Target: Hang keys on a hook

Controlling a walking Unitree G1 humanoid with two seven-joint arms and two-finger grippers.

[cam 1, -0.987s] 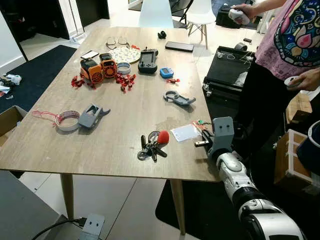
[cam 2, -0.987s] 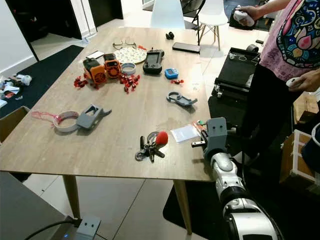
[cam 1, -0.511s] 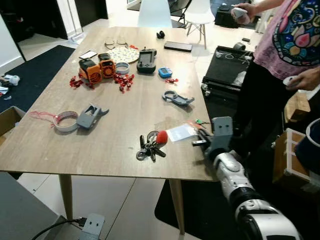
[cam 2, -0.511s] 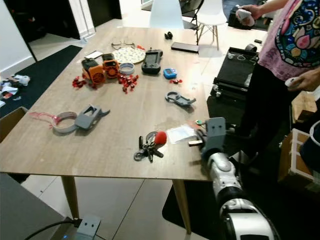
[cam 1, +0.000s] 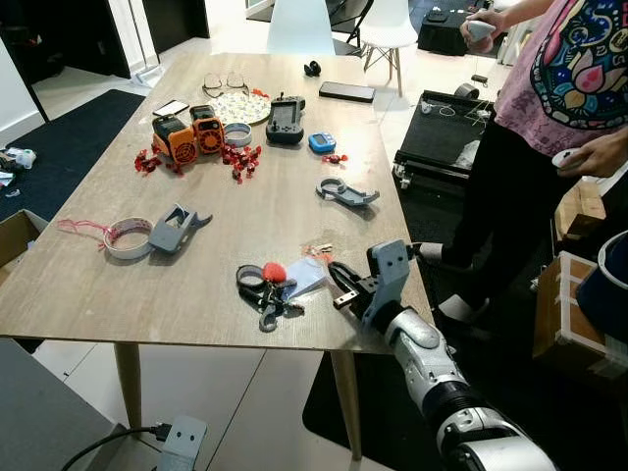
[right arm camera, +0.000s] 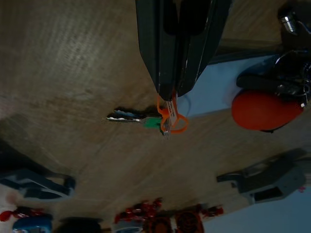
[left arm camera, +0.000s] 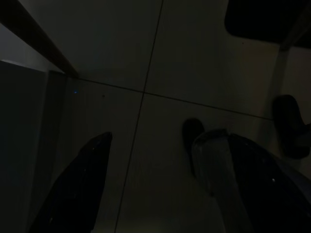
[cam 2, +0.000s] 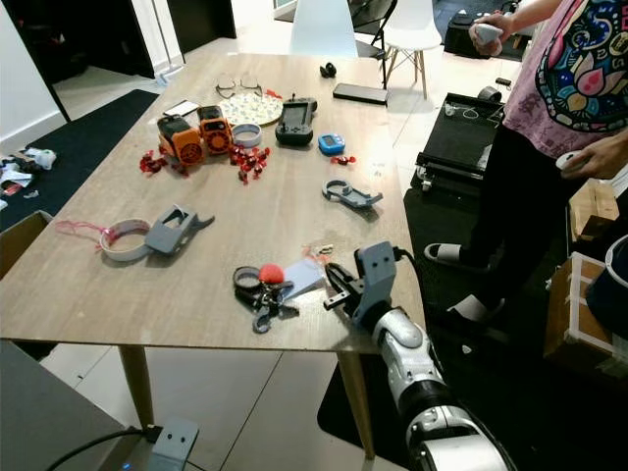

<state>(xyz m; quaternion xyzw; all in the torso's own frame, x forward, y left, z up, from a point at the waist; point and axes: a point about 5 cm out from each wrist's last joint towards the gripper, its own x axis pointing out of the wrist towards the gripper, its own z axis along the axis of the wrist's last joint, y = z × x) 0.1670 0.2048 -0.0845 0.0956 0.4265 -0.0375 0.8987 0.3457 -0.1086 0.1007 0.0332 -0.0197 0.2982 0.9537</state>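
Wooden surface [cam 1: 118,285] now carries the keys [cam 1: 263,287] shoved leftward by the right claw [cam 1: 340,286], which has swept in, clenched beside a small green key [right arm camera: 133,118], nothing lifted yet.

A wooden table [cam 1: 88,285] stands on pale tiles [cam 1: 245,412], white chairs [cam 1: 302,25] beyond.

A wooden surface [cam 1: 108,285] is seen carrying scattered items. Two orange devices [cam 1: 188,134] are placed beside small red pieces [cam 1: 240,157]. A roll of tape [cam 1: 128,236] touches a grey plastic part [cam 1: 177,228]. A dark handheld controller [cam 1: 286,119], a blue gadget [cam 1: 321,142], glasses [cam 1: 226,81] and a black phone [cam 1: 346,91] lie further back. A person in a patterned shirt [cam 1: 579,69] is stood at the right side.
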